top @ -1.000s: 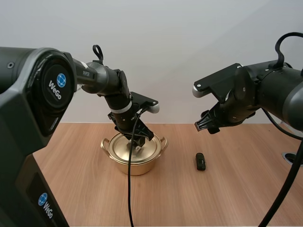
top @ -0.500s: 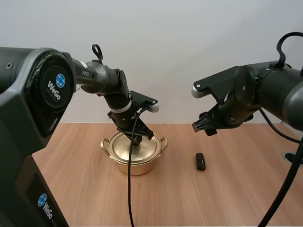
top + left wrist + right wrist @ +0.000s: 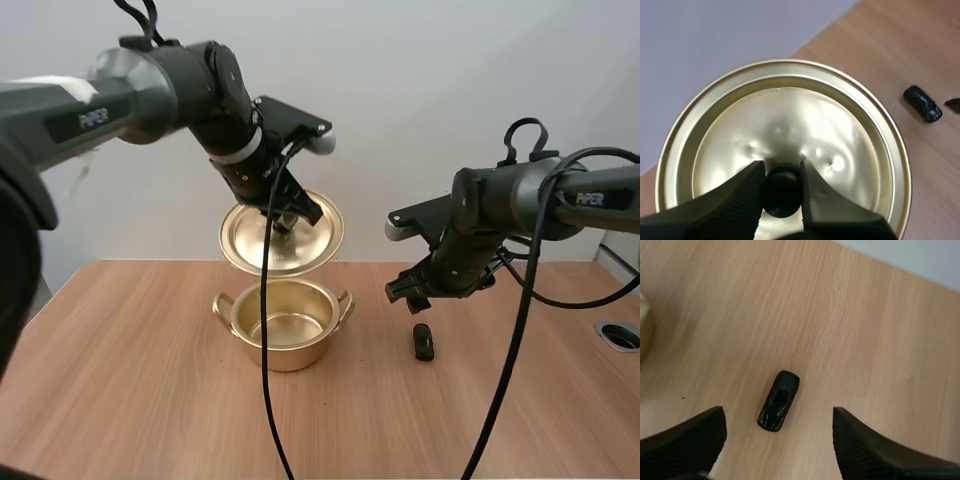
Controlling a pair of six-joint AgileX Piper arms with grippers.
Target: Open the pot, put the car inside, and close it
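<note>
Now the lid (image 3: 283, 243) is off. Half a second ago it sat on the pot (image 3: 285, 335) with my left gripper (image 3: 284, 222) down on its knob (image 3: 781, 192). That gripper has since risen, fingers clamped on the knob, so the lid hangs tilted in the air above the open, empty pot. My right gripper (image 3: 408, 292) has dropped from mid-air toward the table (image 3: 150, 400) and hovers, jaws wide apart, just over the car (image 3: 778, 401), which lies untouched on the wood to the right of the pot. Opening looks done; I judge the next step is lowering onto the car and closing on it.
</note>
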